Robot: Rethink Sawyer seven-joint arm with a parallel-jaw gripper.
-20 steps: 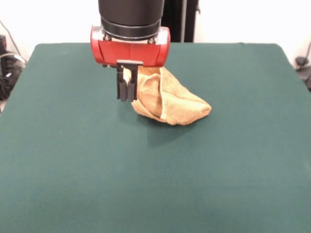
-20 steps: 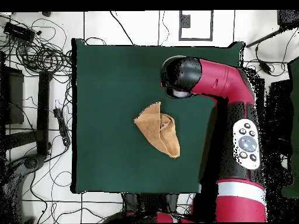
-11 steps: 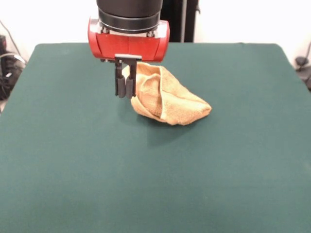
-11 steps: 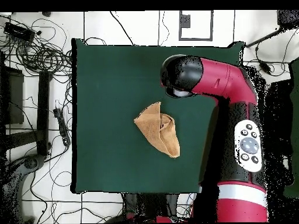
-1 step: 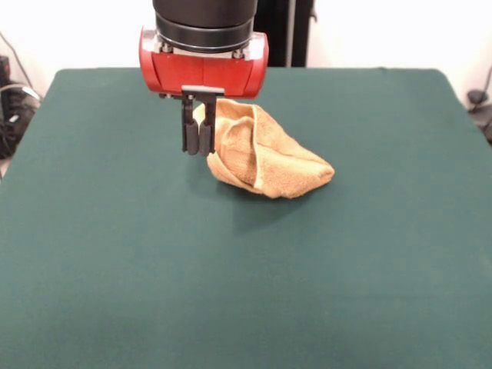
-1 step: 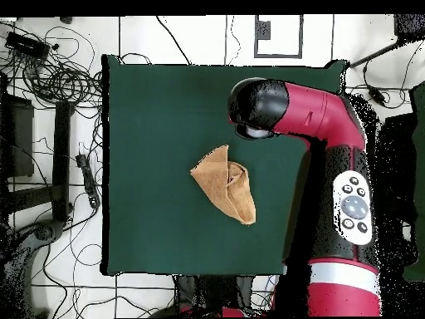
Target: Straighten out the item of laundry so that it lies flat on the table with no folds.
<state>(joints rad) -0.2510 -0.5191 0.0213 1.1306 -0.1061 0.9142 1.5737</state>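
The near stretch of the table (image 5: 231, 307) is bare dark green felt-like cloth, smooth from the front edge up to the middle of the top. Around the middle lies the golden yellow-orange towel (image 5: 265, 157), bunched and folded over on itself into a rough pouch: one rounded end rests on the cloth toward the picture's right, while the other side rises in curled layers with a paler hem showing along the upper folds. In the overhead view the towel (image 6: 224, 184) reads as a pointed, roughly triangular wad near the table's centre, a fold line running down its length, well clear of every table edge (image 6: 106, 166). Beside the towel's raised side hangs the gripper (image 5: 197, 146), its two black jaws pressed together with nothing between them, the tips above the cloth and close by the towel's upper fold; whether they touch it I cannot tell. Above them sits the red wrist block (image 5: 204, 69) and the black arm cylinder, which hides part of the far table. From above, the red and black arm (image 6: 324, 125) covers one side of the table. Tangled cables (image 6: 50, 75) lie on the tiled floor beside the table
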